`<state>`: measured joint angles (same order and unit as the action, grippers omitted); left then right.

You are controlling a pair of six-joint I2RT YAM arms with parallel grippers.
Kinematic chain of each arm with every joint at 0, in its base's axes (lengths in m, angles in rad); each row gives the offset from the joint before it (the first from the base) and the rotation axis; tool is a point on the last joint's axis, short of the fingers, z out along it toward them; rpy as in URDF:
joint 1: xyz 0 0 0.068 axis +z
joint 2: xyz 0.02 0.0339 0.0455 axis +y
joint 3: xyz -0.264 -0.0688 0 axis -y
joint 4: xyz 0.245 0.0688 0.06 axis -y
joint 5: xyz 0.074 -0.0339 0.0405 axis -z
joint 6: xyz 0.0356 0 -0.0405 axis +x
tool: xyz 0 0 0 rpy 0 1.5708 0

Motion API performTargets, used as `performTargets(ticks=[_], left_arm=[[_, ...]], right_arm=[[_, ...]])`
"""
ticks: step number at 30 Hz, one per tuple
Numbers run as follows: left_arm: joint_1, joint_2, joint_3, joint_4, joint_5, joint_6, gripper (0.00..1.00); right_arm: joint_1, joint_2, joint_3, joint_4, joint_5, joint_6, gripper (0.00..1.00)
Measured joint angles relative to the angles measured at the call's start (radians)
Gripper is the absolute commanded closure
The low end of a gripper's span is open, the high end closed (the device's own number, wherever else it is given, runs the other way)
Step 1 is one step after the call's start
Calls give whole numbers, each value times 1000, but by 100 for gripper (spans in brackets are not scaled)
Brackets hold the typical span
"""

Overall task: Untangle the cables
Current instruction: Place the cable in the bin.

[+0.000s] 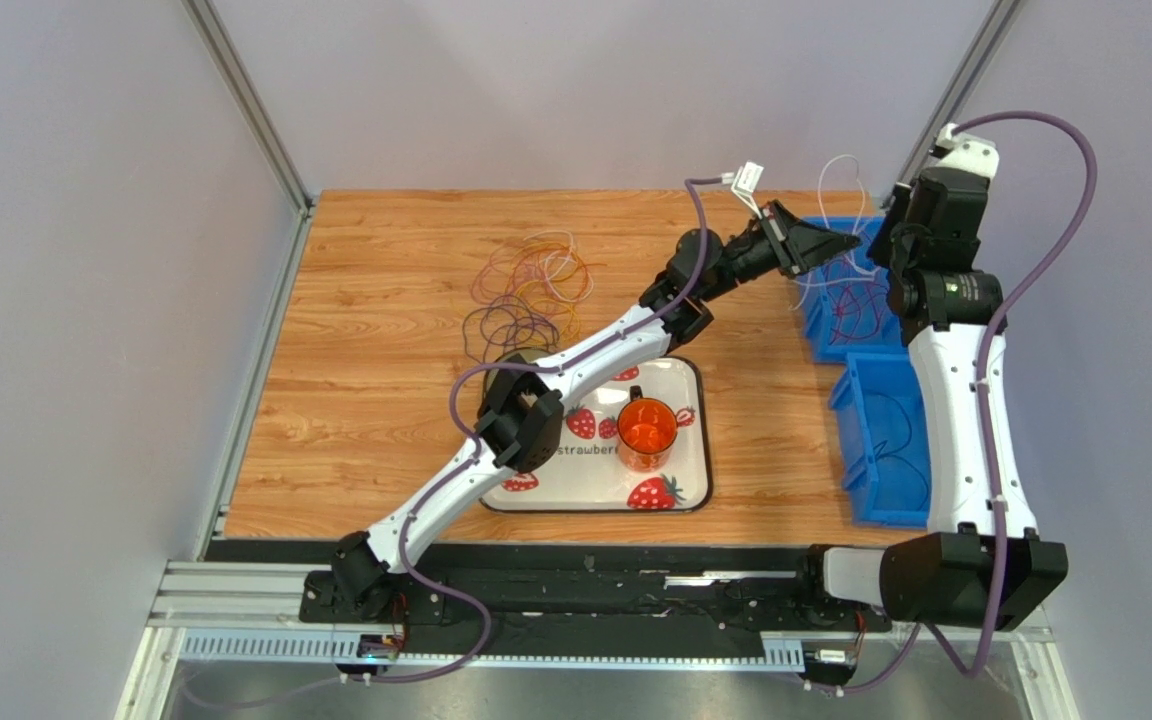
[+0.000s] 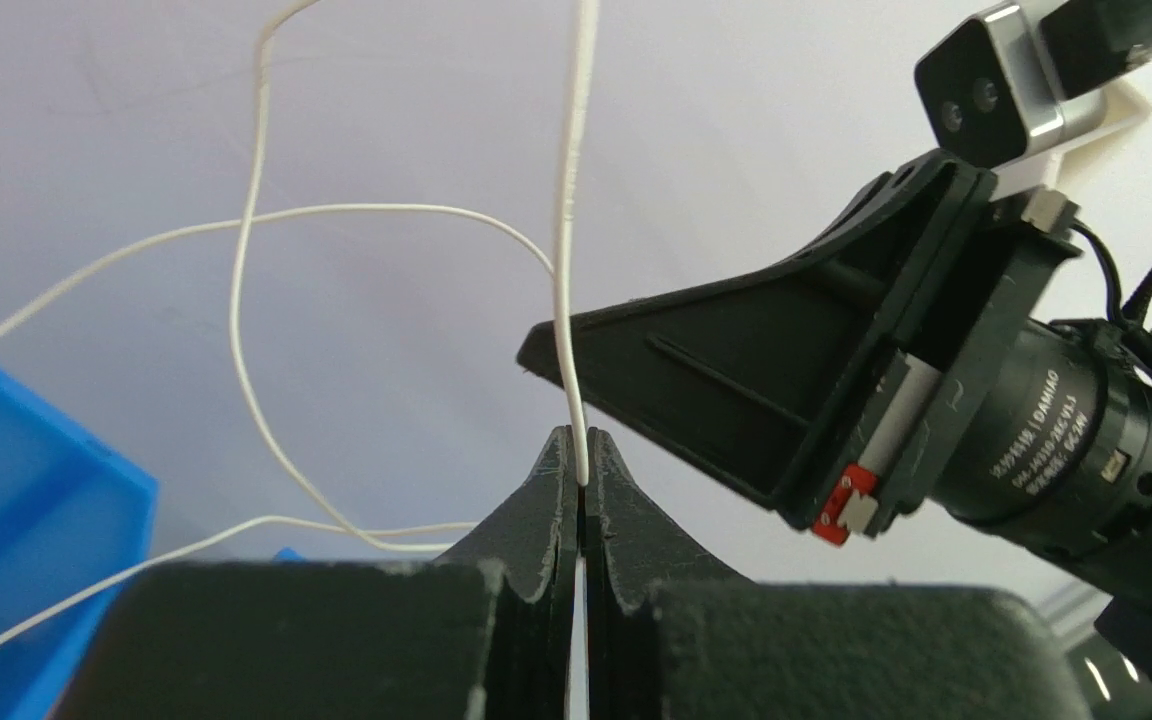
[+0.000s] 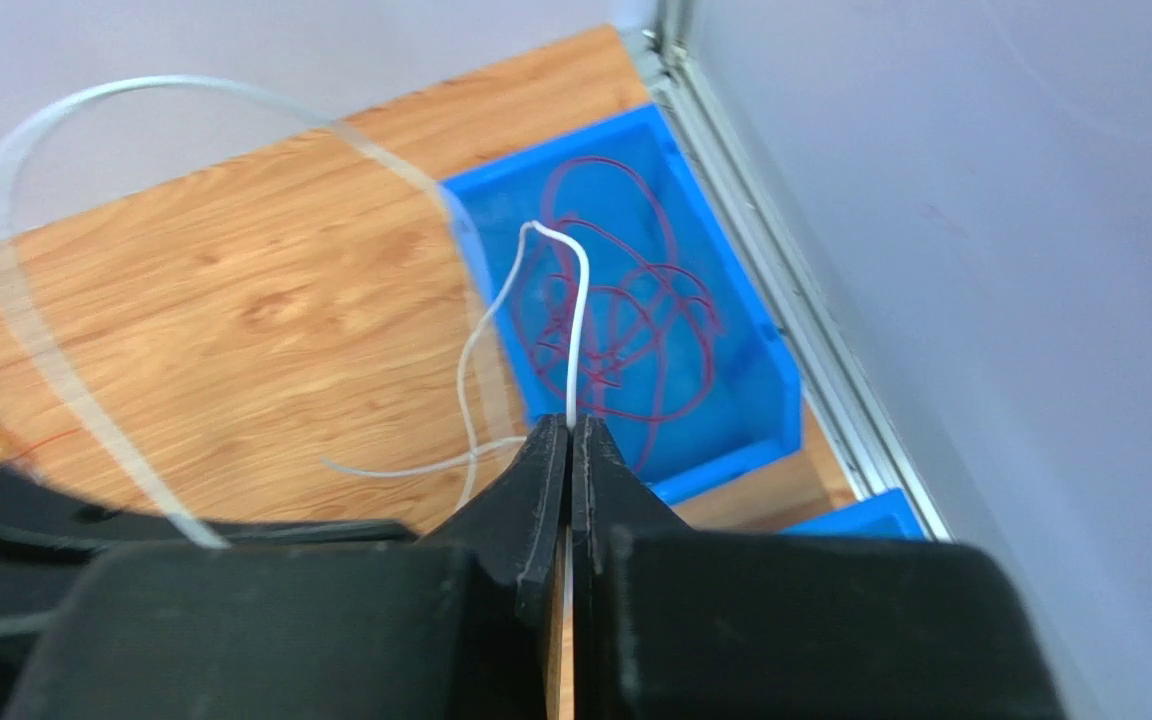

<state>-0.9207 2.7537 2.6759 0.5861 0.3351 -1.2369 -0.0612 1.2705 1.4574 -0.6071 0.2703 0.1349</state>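
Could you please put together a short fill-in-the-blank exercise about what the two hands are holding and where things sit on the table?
1. The left hand and the right hand are both shut on one thin ____ cable.
2. The reddish-pink cables lie in a ____ bin.
3. On the strawberry tray stands an orange ____.

Missing words: white; blue; cup.

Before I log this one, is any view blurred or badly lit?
Right wrist: white cable, near loop smeared into a translucent band; blue bin behind is clear. Left wrist: cable crisp against the wall, left hand a dark silhouette. Top external: even light, no harsh glare.
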Motion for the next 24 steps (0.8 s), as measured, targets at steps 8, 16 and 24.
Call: performTargets(ticks=[8,16,24], left_arm=[[-9,79,2,-9,-92,-5,69],[-11,82,2,-87,-161,-31,21],[8,77,-61,-119,-96,-48,9]], right_arm=[[-114,117,-2,1,-60,32,100],[-124,257,29,3,-109,45,100],[-147,280,97,-3,-120,63,100]])
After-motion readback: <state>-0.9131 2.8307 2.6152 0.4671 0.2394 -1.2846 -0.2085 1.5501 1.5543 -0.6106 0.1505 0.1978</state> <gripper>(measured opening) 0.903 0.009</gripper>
